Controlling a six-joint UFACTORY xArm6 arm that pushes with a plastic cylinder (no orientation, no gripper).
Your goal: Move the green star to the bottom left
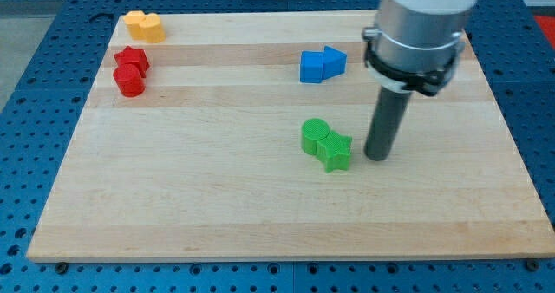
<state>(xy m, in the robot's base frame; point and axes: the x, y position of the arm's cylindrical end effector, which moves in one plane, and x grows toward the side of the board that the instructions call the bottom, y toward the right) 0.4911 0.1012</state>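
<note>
The green star (pixel 336 150) lies near the middle of the wooden board (pixel 191 198), touching a green round block (pixel 314 135) at its upper left. My tip (pixel 377 158) stands just to the right of the green star, a small gap apart from it. The rod rises to the grey arm body at the view's top right.
A blue square block (pixel 311 67) and a blue triangle (pixel 334 61) sit together above the green pair. A red star (pixel 132 60) and a red round block (pixel 130 81) sit at the left. Two yellow blocks (pixel 144 25) lie at the top left corner.
</note>
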